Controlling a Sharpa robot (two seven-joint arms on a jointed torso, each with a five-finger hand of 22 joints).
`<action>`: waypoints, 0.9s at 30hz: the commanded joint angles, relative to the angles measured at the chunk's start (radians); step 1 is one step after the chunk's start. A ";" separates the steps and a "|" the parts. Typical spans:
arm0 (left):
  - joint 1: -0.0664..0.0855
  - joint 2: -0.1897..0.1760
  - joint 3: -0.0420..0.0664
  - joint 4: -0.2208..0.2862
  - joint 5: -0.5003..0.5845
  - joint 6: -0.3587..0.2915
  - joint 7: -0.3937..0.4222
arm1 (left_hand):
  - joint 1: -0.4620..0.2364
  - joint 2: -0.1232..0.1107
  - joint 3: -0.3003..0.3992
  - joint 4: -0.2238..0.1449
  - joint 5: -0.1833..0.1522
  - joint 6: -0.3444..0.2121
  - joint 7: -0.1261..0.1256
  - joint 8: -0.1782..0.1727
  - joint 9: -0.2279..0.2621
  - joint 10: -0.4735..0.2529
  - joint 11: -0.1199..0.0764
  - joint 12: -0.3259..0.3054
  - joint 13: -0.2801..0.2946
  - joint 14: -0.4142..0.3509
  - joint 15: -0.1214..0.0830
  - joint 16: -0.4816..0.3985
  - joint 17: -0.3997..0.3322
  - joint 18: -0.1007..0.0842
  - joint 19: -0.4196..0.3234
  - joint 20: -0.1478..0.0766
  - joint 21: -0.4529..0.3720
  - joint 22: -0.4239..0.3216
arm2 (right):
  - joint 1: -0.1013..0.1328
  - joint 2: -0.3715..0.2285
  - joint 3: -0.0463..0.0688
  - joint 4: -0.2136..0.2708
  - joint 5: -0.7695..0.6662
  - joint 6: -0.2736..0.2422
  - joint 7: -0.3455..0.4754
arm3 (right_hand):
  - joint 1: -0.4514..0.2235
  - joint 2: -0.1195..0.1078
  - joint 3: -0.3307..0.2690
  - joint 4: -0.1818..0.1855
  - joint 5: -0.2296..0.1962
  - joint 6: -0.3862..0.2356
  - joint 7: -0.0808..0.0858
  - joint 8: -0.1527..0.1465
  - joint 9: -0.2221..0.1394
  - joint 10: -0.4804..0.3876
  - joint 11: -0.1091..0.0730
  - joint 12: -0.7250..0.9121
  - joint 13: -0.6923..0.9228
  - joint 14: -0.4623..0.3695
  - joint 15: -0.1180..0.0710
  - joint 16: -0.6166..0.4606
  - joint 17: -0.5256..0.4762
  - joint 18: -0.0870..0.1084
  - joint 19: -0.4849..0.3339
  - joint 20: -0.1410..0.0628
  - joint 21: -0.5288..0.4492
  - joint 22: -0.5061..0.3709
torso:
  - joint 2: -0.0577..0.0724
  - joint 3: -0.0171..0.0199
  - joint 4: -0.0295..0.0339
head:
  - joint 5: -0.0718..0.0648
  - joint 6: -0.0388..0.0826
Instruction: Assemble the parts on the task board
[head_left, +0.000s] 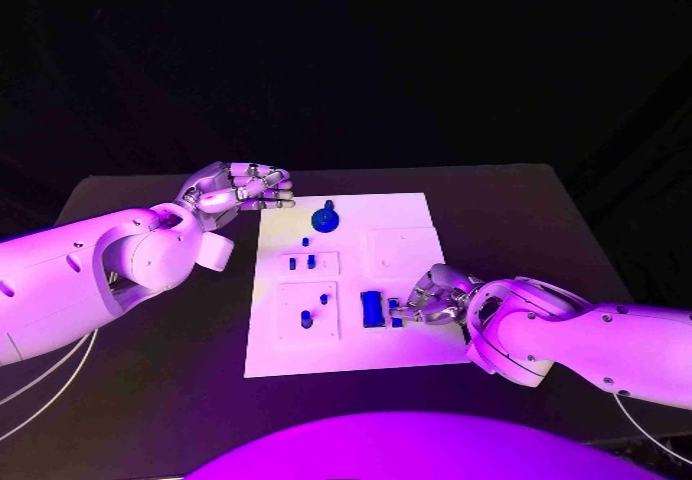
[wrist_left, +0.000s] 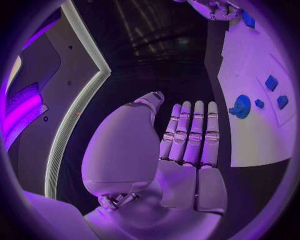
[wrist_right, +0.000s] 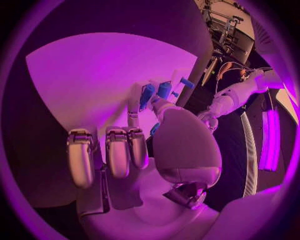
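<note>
The right robot hand (head_left: 433, 296) hovers over the near right part of the task board (head_left: 346, 285), its fingers curled down just beside a long blue block (head_left: 372, 307) and a smaller blue piece (head_left: 395, 312). From the head view I cannot tell whether it is actually pinching either one; the right wrist view shows blue pieces (wrist_right: 156, 92) just past the fingertips (wrist_right: 133, 106), but not a clear grip. The left robot hand (head_left: 240, 187) hovers off the far left corner of the board, above the table (head_left: 173, 200); in the head view its fingers look partly curled, in the left wrist view (wrist_left: 187, 145) they lie fairly straight, side by side, and it carries nothing.

As for progress, I judge the job partly done at most. A round blue knob-like part (head_left: 326, 218) sits near the far edge of the board (whether seated or merely lying there is unclear). Two small blue pieces (head_left: 302, 263) stand in the upper left recessed panel, two more small pieces (head_left: 306, 319) in the lower left panel, and the square panel (head_left: 401, 250) on the right looks unfilled. The block by the right hand seems to be the one being worked, so placing it, and filling the remaining panel, appears still to come.
</note>
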 joint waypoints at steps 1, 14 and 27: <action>0.000 0.001 0.001 0.001 -0.005 0.015 0.003 | 0.007 0.000 -0.002 0.003 -0.005 0.002 0.001 -0.005 -0.001 0.002 0.001 -0.004 0.000 0.006 0.003 -0.005 0.001 0.005 -0.002 0.002 -0.002 -0.001 | 0.000 -0.004 0.000 0.001 -0.019 0.018 0.020 | -0.004 -0.003 -0.005 -0.001 -0.004 -0.006 0.001 0.007 0.001 0.107 0.004 0.004 0.263 0.104 0.004 0.005 0.263 -0.014 0.105 -0.001 0.004 0.263 | 0.000 -0.0001 0.0004 | 0.001 0.001; 0.000 0.001 0.000 0.000 -0.006 0.015 0.000 | 0.008 0.000 -0.002 0.003 -0.005 0.002 0.002 -0.005 -0.001 0.002 0.001 -0.004 0.000 0.006 0.003 -0.005 0.001 0.005 -0.004 0.002 -0.003 -0.002 | 0.000 -0.020 0.000 0.007 -0.028 0.042 0.056 | 0.022 -0.012 -0.060 0.000 -0.001 -0.010 0.001 0.010 0.001 0.107 0.004 0.004 0.263 0.104 0.004 0.005 0.263 -0.014 0.105 -0.001 0.004 0.263 | 0.000 -0.0001 -0.0006 | 0.003 0.003; 0.000 0.000 0.000 0.001 -0.008 0.015 -0.003 | 0.008 0.000 -0.002 0.003 -0.005 0.002 0.002 -0.005 -0.001 0.002 0.001 -0.004 0.000 0.006 0.003 -0.005 0.001 0.005 -0.004 0.002 -0.003 -0.002 | -0.001 -0.018 0.000 0.003 -0.042 0.085 0.048 | 0.063 0.005 -0.132 0.001 0.001 -0.012 0.001 0.011 -0.002 0.107 0.004 0.004 0.263 0.104 0.004 0.005 0.263 -0.014 0.105 0.000 0.004 0.263 | 0.001 -0.0010 0.0007 | 0.005 0.001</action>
